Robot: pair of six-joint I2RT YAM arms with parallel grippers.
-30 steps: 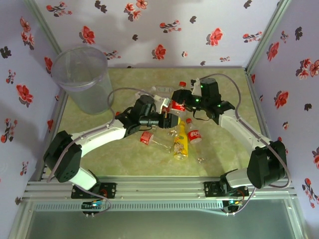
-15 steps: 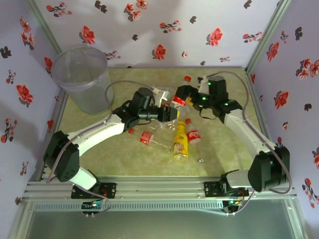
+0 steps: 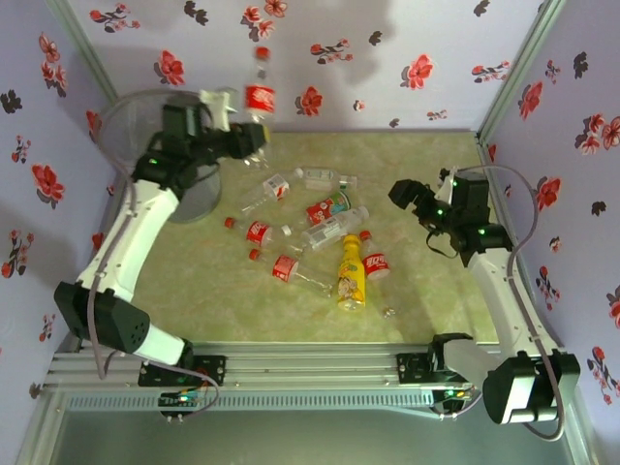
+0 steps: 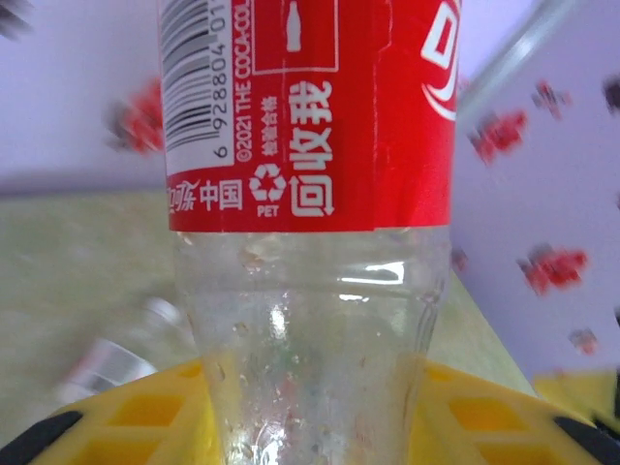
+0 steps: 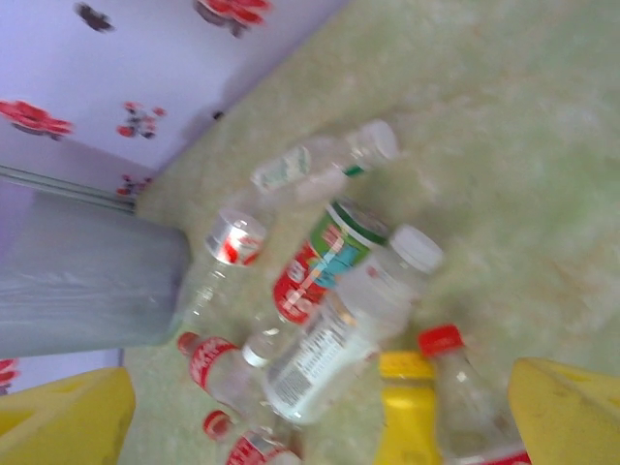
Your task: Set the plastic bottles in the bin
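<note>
My left claw (image 3: 247,139) is clamped on a smooth, clear bottle (image 3: 259,99) with a red label, held up just beside the round grey bin (image 3: 124,105). My right claw (image 3: 407,194) is wide apart. The other bottles (image 3: 325,231) lie on the green table (image 3: 436,291), and one is a yellow bottle (image 3: 352,276).

Red-label bottle (image 3: 259,100) aloft beside bin (image 3: 118,121)
Clamped at its clear base, cap end up, blurred; bin upright, greyish, translucent, far left; yellow bottle (image 3: 351,276) and several clear bottles (image 3: 334,228) lying scattered on their sides, the nearest close to bin.
</note>
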